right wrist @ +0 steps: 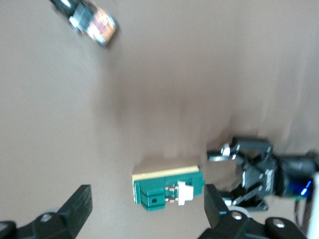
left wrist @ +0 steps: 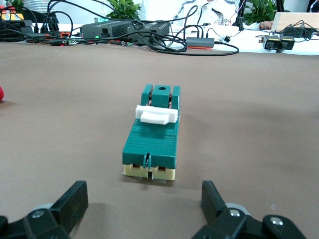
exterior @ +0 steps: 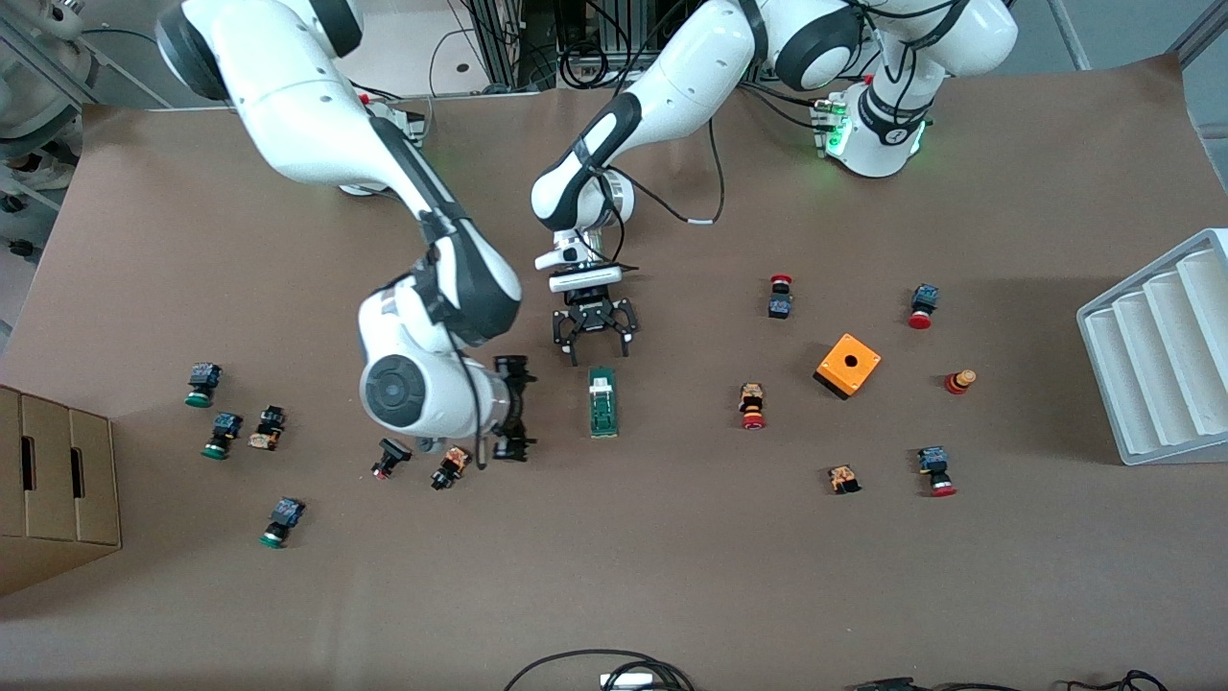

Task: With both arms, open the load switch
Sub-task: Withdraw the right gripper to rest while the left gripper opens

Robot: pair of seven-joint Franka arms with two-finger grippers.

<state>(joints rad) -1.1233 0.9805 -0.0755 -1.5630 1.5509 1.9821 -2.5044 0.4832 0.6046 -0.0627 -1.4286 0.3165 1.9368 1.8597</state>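
**Both grippers standing open beside the load switch**

I am seeing the load switch [exterior: 602, 402] lying flat on the brown bench [exterior: 672, 576], about midway between the two arms' ends, with its white block piece toward the end nearer the robot bases. Nothing is gripping it.

The left gripper [exterior: 595, 347] is sitting low just beside that end of the switch, on the robot-base side, with its fingers [left wrist: 70, 201] spread wide and empty; in the left wrist view the switch [left wrist: 152, 135] is lying between and ahead of them, not touching. The right gripper [exterior: 513, 408] is hanging just beside the switch toward the right arm's end of the bench. Its fingers [right wrist: 75, 209] are spread apart too, holding nothing, and in the right wrist view the switch [right wrist: 168, 189] is showing between them.

For containers, I am looking at a white tray [exterior: 1156, 360] with long ribbed slots at the left arm's end of the bench; what I can see of the slots is bare. A cardboard box [exterior: 53, 475] is standing at the right arm's end, and I cannot tell what is inside. An orange box [exterior: 847, 365] with a hole in its top is sitting toward the left arm's end, among scattered red-capped push-buttons [exterior: 752, 407]. Green-capped push-buttons [exterior: 203, 384] are lying near the cardboard box.
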